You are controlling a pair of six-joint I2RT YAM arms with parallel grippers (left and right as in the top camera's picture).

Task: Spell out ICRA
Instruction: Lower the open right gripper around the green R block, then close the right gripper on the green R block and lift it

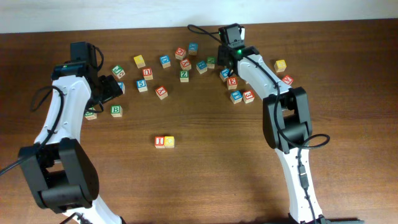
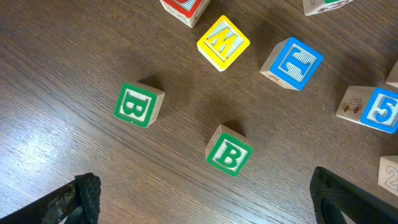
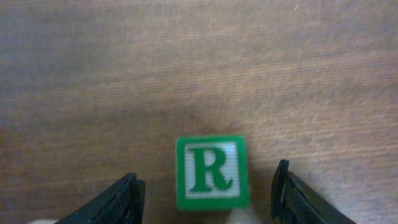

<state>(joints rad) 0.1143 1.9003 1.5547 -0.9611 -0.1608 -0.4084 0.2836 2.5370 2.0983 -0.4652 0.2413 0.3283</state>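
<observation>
Dark wood-grain table (image 1: 205, 180) fills the view, with a pale strip (image 1: 93, 15) beyond its far edge. Up-right of the red-and-yellow block pair (image 1: 165, 142), the right gripper (image 3: 206, 183) stands partly open astride the green R block (image 3: 211, 172). Up-left of the pair, the left gripper (image 2: 205, 186) gapes wide above the green B blocks (image 2: 229, 153).

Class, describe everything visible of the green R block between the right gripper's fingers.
The green R block looks wooden; its top face has a green border and a green serif R on a pale panel. It sits flat on the wood-grain table, letter up, between the open fingers of the right gripper, touching neither.
</observation>
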